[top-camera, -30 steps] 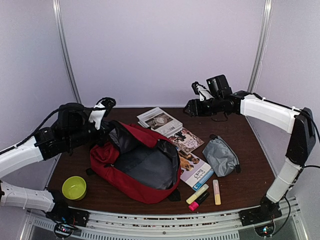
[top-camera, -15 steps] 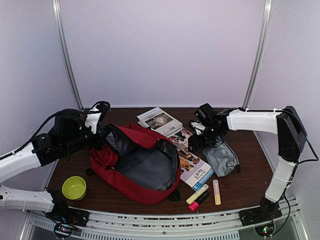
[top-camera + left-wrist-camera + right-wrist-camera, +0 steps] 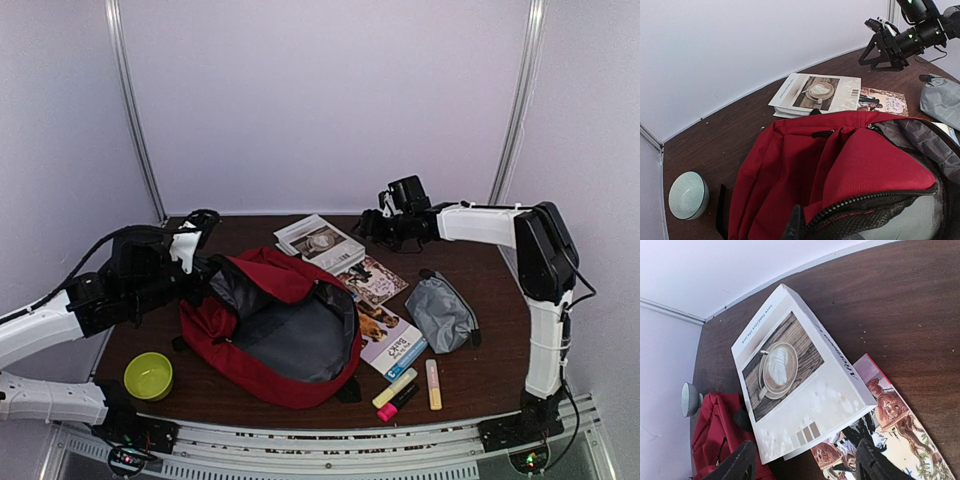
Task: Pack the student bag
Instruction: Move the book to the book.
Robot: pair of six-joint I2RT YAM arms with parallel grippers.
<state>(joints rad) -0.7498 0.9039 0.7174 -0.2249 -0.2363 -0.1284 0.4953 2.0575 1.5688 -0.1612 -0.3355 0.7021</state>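
**Top view.** The student bag [image 3: 275, 330] lies left of centre on the table [image 3: 500, 262]. Its mouth gapes and grey lining shows, and I see nothing packed inside. My left gripper [image 3: 203, 262] is clamped on the bag's far-left rim. My right gripper [image 3: 375, 228] hangs with jaws apart, holding nothing, just beyond the white book [image 3: 320, 242]. The green bowl [image 3: 148, 375] at the near left looks empty. The grey pouch [image 3: 441, 312], right of the bag, looks closed, so I cannot see what it holds.

**Left wrist view.** The bag's zip edge runs down to my closed fingers at the bottom of the frame, and the red cloth sags in folds. I judge the bag soft and limp, and light while unfilled. The mouth would likely fall shut if I released it. The stitched zip rim is the firmest place to hold it. A pale ribbed bowl [image 3: 688, 195] sits near the wall; I cannot see inside it.

**Right wrist view.** My jaws stand wide above the book's near corner. The book overlaps a comic [image 3: 880, 435].
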